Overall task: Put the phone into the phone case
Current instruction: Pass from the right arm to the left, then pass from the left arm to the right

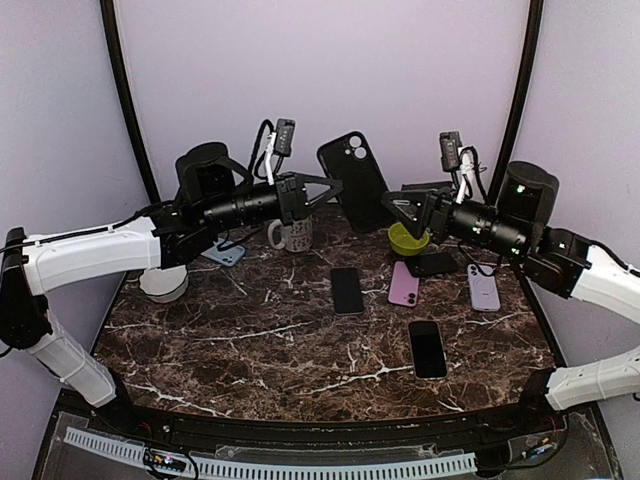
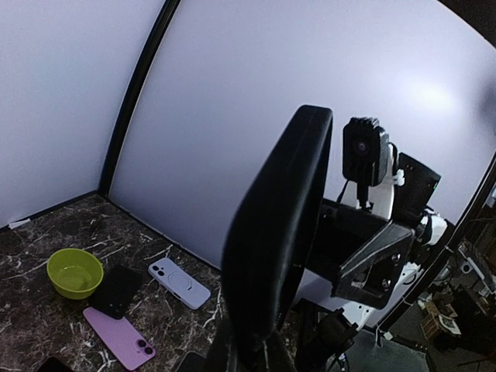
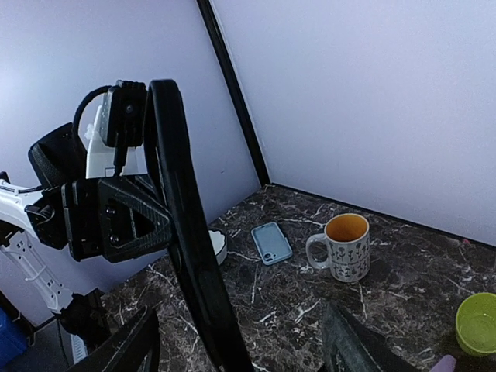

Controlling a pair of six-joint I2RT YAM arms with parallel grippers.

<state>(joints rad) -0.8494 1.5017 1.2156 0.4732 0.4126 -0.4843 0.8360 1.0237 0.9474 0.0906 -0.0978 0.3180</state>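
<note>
One black phone case (image 1: 352, 180) hangs in the air up and to the right of the mug (image 1: 290, 235). It stands nearly upright, with its camera cut-out at the top. Whether a phone sits inside it cannot be told. The left end effector (image 1: 333, 190) reaches in above the mug and is pinching the case by its left edge. The right end effector (image 3: 242, 324) faces it from farther right of the mug. In the right wrist view its fingers (image 3: 136, 345) are spread wide, one on each side of the case's edge and apart from it.

The mug stands on the dark marbled bench (image 1: 250, 340). It is white and patterned, with an orange inside. Just left of it lies a light blue case (image 1: 222, 253), and farther left stands a white round dish (image 1: 163, 283). To the right of the mug, beneath the right end effector, sits a green bowl (image 1: 405, 240), with a flat black case (image 1: 432, 263) beside it. In front of the mug and to its right lies a black phone (image 1: 347, 290). Farther right of that lie a pink case (image 1: 403, 283) and a lilac case (image 1: 483, 288). A second black phone (image 1: 427, 348) lies nearest the front edge, well to the mug's right.
</note>
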